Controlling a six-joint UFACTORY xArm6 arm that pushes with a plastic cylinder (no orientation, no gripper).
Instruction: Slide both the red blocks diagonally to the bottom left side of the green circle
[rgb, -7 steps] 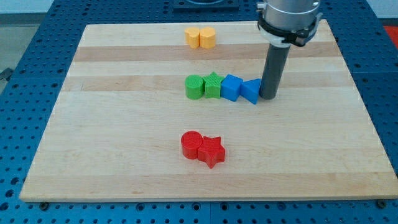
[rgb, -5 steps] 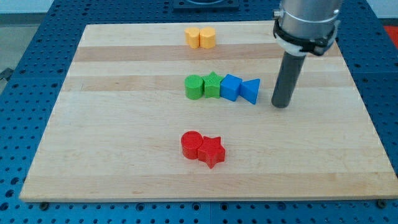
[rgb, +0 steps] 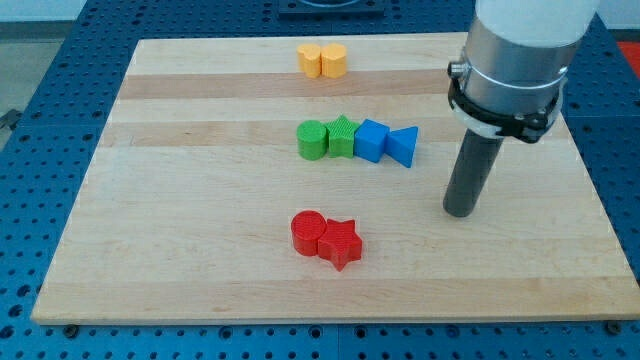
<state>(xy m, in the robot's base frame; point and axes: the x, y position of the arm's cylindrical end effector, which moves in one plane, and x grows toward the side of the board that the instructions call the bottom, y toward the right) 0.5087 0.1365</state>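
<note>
A red round block (rgb: 307, 232) and a red star block (rgb: 341, 242) sit touching each other in the lower middle of the wooden board (rgb: 200, 200). The green circle (rgb: 313, 140) stands above them at the left end of a row. My tip (rgb: 458, 212) rests on the board to the right, well apart from the red blocks and below right of the row.
Right of the green circle in the row are a green star (rgb: 342, 137), a blue block (rgb: 372, 140) and a blue triangle (rgb: 403, 146). Two yellow blocks (rgb: 322, 61) sit near the board's top edge.
My tip has moved away from the blue triangle, down and to the right. No block has moved.
</note>
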